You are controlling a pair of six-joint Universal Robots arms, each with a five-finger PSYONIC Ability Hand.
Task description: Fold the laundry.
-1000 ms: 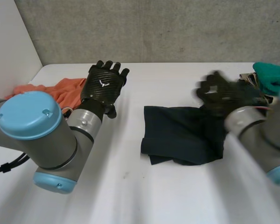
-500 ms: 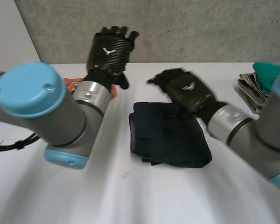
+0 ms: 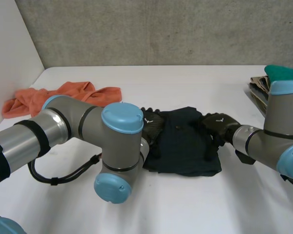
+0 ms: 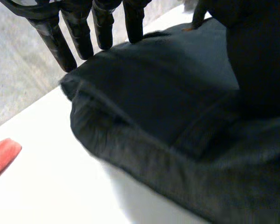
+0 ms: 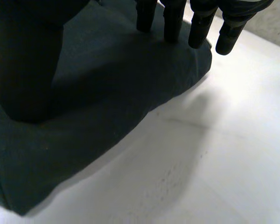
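What changed: a second ago both hands were up in the air, the left hand (image 3: pixel 151 124) over by the orange cloth (image 3: pixel 63 95). Now both are down on the dark cloth (image 3: pixel 183 141), one on each side edge.
Meaning for the job: looks like they're set to start a fold, not doing one yet imo. The cloth lies roughly flat, no fold lifted.
Left hand: fingers (image 4: pixel 77 39) straight and a bit apart, tips on the cloth's rumpled edge, nothing clamped.
Right hand (image 3: pixel 219 126): same deal, fingers (image 5: pixel 173 21) straight and spread, tips resting near a rounded corner, not gripping.
Where the cloth is: under both palms, running from one set of fingertips to the other on the table (image 3: pixel 185 204).
Hard to see: each thumb is just a big dark blob over the cloth near its palm, so I can't tell whether it presses down. The left arm covers part of the cloth's near edge. A pile (image 3: pixel 283 73) past the right arm is cut off.
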